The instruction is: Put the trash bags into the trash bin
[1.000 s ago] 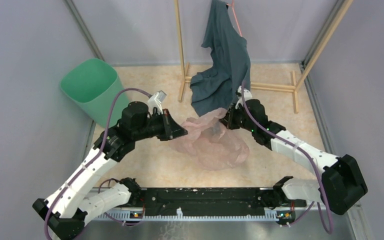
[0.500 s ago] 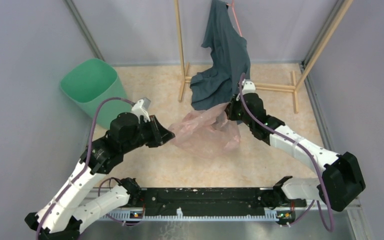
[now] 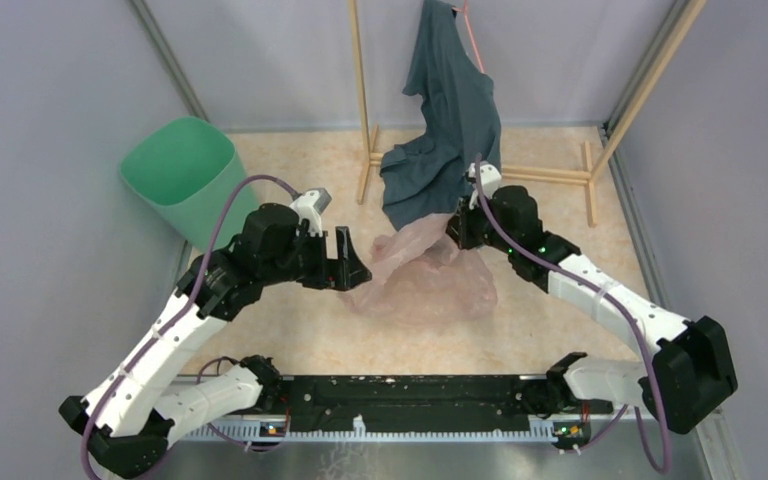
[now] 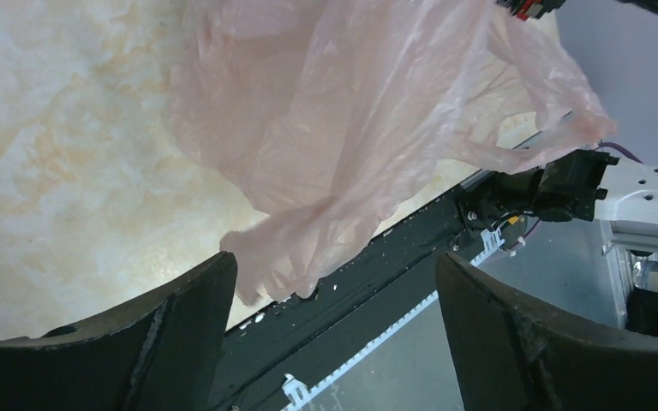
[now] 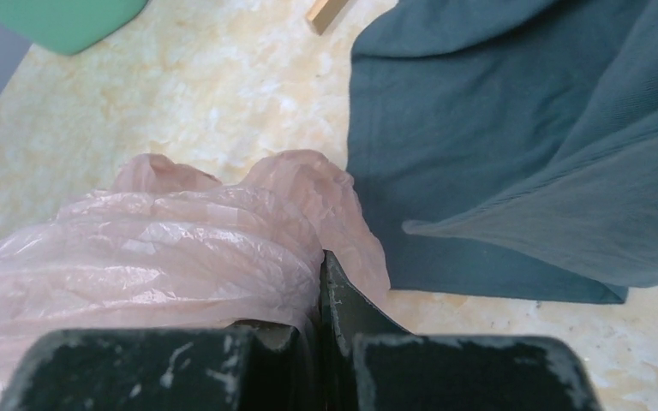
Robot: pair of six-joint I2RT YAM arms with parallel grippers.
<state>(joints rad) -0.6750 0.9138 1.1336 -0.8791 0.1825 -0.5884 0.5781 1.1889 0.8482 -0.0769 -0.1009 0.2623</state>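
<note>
Marbled table [image 3: 290,330] (beige): trash bin [image 3: 175,170], wooden rack [image 3: 550,176]

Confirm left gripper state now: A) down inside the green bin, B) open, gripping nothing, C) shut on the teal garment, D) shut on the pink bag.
B: in the left wrist view the left gripper stands wide open, the trash bag loose ahead of it; only the right gripper pinches the film.
</note>
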